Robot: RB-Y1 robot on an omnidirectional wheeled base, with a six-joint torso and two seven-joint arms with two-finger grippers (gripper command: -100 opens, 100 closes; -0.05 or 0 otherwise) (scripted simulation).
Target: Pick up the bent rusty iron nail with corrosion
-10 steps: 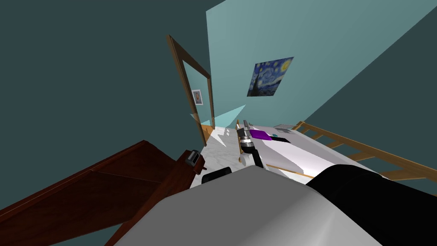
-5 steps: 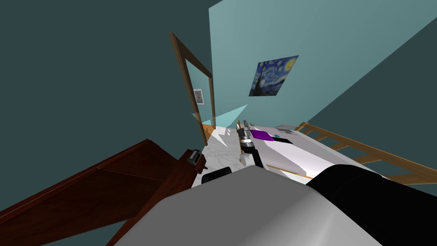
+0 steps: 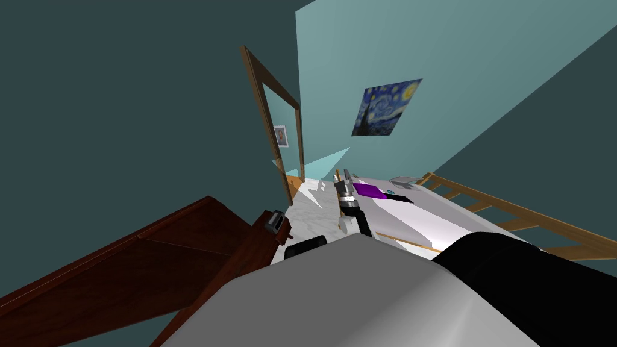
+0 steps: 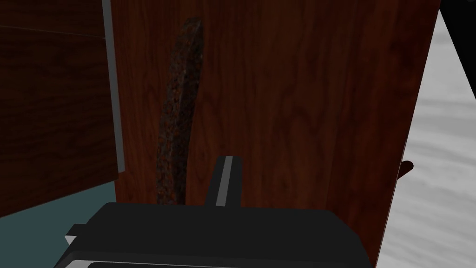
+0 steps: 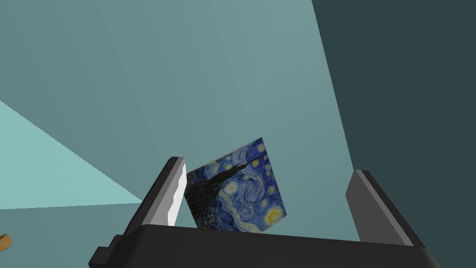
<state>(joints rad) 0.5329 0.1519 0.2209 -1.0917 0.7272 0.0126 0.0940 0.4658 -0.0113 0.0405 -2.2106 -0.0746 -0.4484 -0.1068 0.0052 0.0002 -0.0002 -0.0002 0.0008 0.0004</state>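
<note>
The rusty, slightly bent nail (image 4: pixel 179 111) lies flat on a dark red-brown wooden surface (image 4: pixel 302 93). My left gripper (image 4: pixel 228 160) is shut just above that surface, its fingers pressed together. The nail runs alongside the fingers, not between them, and its near end is hidden behind the gripper's body. In the head view the left gripper (image 3: pixel 275 221) hangs at the edge of the dark wooden furniture (image 3: pixel 150 253). My right gripper (image 5: pixel 269 200) is open and holds nothing; it is raised in front of me (image 3: pixel 347 175).
Pale marbled floor (image 4: pixel 441 139) lies past the wooden surface's edge. A white bed (image 3: pixel 422 211) with a purple item (image 3: pixel 369 191) and a light wooden rail (image 3: pixel 512 211) stands to the right. A doorway (image 3: pixel 274 120) opens ahead.
The head view shifted slightly at first, a move of my whole body. Since then both arms stand where they were.
</note>
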